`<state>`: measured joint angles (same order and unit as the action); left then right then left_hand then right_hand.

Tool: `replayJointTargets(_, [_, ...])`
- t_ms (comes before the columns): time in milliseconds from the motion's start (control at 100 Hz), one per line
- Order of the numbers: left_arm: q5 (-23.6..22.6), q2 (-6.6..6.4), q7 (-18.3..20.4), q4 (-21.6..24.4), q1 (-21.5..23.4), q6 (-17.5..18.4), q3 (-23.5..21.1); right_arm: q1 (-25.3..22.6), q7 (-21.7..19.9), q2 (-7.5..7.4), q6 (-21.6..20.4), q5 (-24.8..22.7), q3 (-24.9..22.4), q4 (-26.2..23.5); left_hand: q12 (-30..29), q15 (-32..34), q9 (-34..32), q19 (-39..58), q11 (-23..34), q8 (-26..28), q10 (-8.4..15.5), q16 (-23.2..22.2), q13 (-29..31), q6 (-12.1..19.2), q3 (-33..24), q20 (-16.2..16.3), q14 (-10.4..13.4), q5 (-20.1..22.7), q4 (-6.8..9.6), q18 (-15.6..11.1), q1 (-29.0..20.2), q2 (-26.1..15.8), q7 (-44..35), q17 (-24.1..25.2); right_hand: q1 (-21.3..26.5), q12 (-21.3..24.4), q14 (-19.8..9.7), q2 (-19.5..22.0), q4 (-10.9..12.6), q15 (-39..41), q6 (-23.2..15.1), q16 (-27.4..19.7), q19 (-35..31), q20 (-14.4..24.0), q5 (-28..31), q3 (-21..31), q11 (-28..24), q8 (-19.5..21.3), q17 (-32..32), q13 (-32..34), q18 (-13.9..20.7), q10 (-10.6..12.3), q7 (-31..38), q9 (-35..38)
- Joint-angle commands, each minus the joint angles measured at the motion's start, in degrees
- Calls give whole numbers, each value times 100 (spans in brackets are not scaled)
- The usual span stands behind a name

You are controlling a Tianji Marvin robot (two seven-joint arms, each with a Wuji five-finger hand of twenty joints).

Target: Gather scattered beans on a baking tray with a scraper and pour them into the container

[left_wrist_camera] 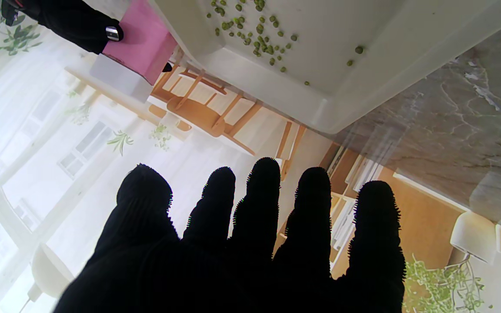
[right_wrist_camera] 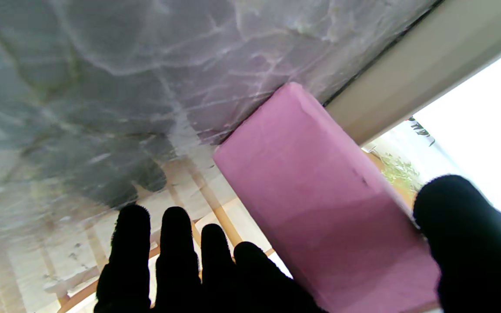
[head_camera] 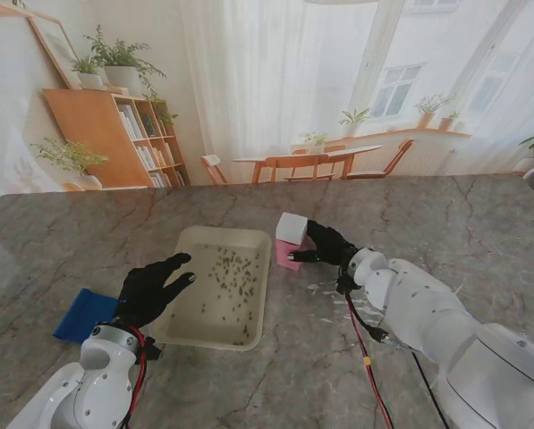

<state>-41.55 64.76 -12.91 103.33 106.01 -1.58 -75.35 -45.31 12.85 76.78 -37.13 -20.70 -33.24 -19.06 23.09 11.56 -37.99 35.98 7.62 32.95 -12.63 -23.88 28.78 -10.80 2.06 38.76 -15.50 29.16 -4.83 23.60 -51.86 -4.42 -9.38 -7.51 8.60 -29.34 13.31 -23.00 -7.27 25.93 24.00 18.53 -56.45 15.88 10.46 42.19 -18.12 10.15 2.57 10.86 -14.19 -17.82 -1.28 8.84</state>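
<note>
Flanking pink scraper (right_wrist_camera: 320, 208) — fingers (right_wrist_camera: 472, 234), wrist-view only

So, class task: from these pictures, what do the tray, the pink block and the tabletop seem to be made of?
Tray: probably plastic, cream, smooth and slightly glossy, with rounded moulded corners.
Pink block: matte with soft edges, possibly foam or rubber with a white top; unclear which.
Tabletop: grey with pale veins like marble, faintly reflective; could be stone or a printed surface.
</note>
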Motion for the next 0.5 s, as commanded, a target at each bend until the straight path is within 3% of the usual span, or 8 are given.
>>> replayJointTargets(0, [-3,7,-7,26,48,-29,11,3,-86,73,-27,9,26,17,49,28,-54,124,3,63,19,-64,94,-67,25,22,0,74,284,108,-128,-319,-63,34,-70,68,-137,-139,-87,50,-63,50,-297,96,-71,122,-153,232,-210,97,-46,144,-7,41])
replayJointTargets(70, [-3,8,-10,29,51,-32,10,16,-93,123,-56,41,41,94,51,29,-63,125,6,65,5,-65,96,-70,24,21,-5,79,284,118,-138,-318,-66,37,-61,56,-154,-172,-73,72,-98,57,-319,101,-70,177,-194,299,-238,145,-44,160,25,80])
replayJointTargets(90, [-3,8,-10,29,51,-32,10,18,-92,136,-60,49,44,114,52,32,-64,127,7,67,8,-66,99,-72,22,21,-8,88,283,116,-144,-319,-69,36,-68,81,-164,-218,-107,88,-116,61,-336,87,-134,296,-243,869,-253,169,-42,170,19,95])
replayJointTargets(160, [-3,8,-10,29,51,-32,10,30,-71,180,-62,60,64,191,53,34,-69,131,9,68,12,-68,102,-68,25,22,-5,92,282,113,-149,-316,-71,32,-43,28,-163,-298,-54,193,-141,105,-423,123,-153,448,-362,1161,-297,253,-50,178,86,164])
replayJointTargets(200, [-3,9,-15,32,55,-37,9,33,-57,209,-43,72,65,233,55,39,-76,133,11,71,12,-71,108,-71,24,22,-9,101,282,108,-157,-314,-75,31,-5,-13,-170,-387,-57,292,-162,134,-476,160,-205,598,-466,1861,-338,328,-61,194,97,238])
replayJointTargets(280, [-6,11,-27,44,69,-48,5,24,-49,256,32,111,43,280,57,45,-79,134,12,72,3,-74,117,-80,23,20,-12,100,281,113,-166,-317,-74,31,61,-63,-195,-546,-53,416,-236,154,-571,225,-313,895,-637,2664,-423,448,-66,260,322,361])
replayJointTargets(370, [-11,12,-36,51,81,-53,-1,6,46,344,92,155,-24,382,60,50,-93,143,17,76,-5,-79,122,-69,22,21,-14,115,281,109,-175,-317,-81,24,243,-174,-291,-849,-17,671,-488,225,-744,354,-541,1417,-1025,3902,-611,705,-65,465,1010,651])
replayJointTargets(490, [-14,13,-42,57,92,-61,-3,-51,123,418,208,245,-180,406,62,51,-90,145,14,78,-4,-81,121,-77,27,18,-15,112,279,118,-176,-324,-79,27,458,-253,-444,-1090,40,877,-898,328,-886,455,-321,1881,-1446,4396,-809,1035,-39,801,1751,1094])
